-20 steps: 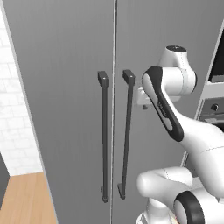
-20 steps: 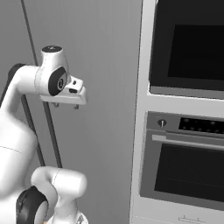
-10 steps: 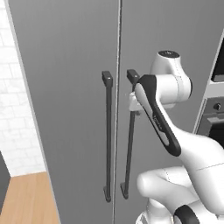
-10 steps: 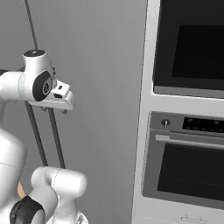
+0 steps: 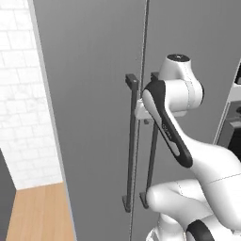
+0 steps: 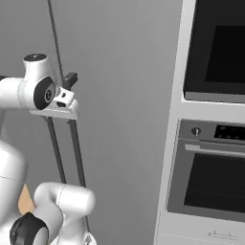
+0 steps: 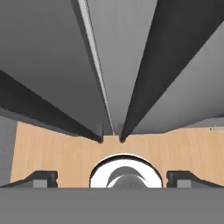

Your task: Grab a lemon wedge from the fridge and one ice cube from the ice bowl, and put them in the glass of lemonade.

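While both doors stay closed, the fridge [image 5: 94,94] meets wood floor [image 5: 37,212].

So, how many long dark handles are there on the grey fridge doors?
2. The left dark vertical bar handle sits on the left door of the tall grey fridge; the right dark bar handle sits on the right door, partly hidden behind the white arm.

pincer [image 7: 112,179] nearer the fridge [image 5: 94,94] handles, base shifted
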Motion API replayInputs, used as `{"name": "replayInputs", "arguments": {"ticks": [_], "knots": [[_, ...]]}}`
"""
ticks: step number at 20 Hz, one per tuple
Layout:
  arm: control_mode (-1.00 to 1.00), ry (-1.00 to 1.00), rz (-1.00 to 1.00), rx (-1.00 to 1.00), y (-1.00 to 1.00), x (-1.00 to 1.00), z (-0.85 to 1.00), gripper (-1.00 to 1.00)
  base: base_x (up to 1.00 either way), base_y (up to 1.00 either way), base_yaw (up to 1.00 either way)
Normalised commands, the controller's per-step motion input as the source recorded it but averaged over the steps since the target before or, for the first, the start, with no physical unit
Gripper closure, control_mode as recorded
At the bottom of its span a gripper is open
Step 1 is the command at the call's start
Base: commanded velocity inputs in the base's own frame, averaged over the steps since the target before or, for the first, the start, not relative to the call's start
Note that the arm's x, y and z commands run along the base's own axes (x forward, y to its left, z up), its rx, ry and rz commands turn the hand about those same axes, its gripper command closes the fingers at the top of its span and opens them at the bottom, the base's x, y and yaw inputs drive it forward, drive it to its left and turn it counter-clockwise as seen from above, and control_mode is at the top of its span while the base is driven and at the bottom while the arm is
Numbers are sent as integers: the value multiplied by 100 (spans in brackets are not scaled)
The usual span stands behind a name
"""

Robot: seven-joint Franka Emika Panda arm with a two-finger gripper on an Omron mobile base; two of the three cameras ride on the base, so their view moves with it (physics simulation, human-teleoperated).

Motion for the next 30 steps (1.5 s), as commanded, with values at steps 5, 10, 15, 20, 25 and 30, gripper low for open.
{"name": "replayInputs", "arguments": {"ticks": [5, 10, 15, 20, 25, 30], "knots": [[100, 0, 0, 0, 0, 0, 0, -100, -60, 18, -9], [100, 0, 0, 0, 0, 0, 0, -100, -62, 16, -6], [100, 0, 0, 0, 0, 0, 0, -100, -51, 15, -1], [100, 0, 0, 0, 0, 0, 0, -100, -50, 2, 0], [100, 0, 0, 0, 0, 0, 0, -100, -30, 9, 0], [100, 0, 0, 0, 0, 0, 0, -100, -18, 8, 0]]}}
